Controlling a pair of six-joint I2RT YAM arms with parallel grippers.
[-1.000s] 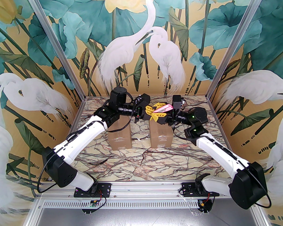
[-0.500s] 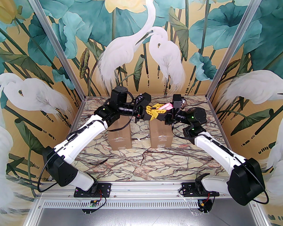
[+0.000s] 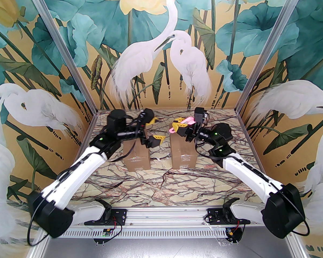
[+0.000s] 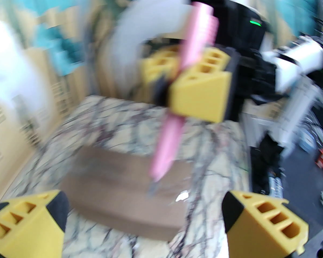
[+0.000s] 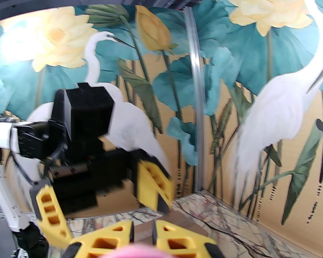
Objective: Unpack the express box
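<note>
Noted plain brown cardboard on left box [image 3: 136, 154] and right box [image 3: 183, 154]. Recorded pink on cutter [image 3: 188, 121], grey at its tip in left wrist view. Saw yellow fingers with black pads on left gripper [image 3: 156, 130] and right gripper [image 3: 181, 126]. Logged white links, black joints and small green lamps on left arm [image 3: 78, 168] and right arm [image 3: 247, 171]. Marked table [image 3: 177, 184] as cream marble with dark brown and reddish veins. Found walls [image 3: 161, 36] painted gold with teal leaves, pale yellow lotus blooms and white egrets.

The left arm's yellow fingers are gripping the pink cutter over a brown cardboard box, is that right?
Not quite. It is the right arm's yellow fingers, not the left's, that grip the pink plastic cutter over a brown cardboard box. The top external view shows this.
</note>
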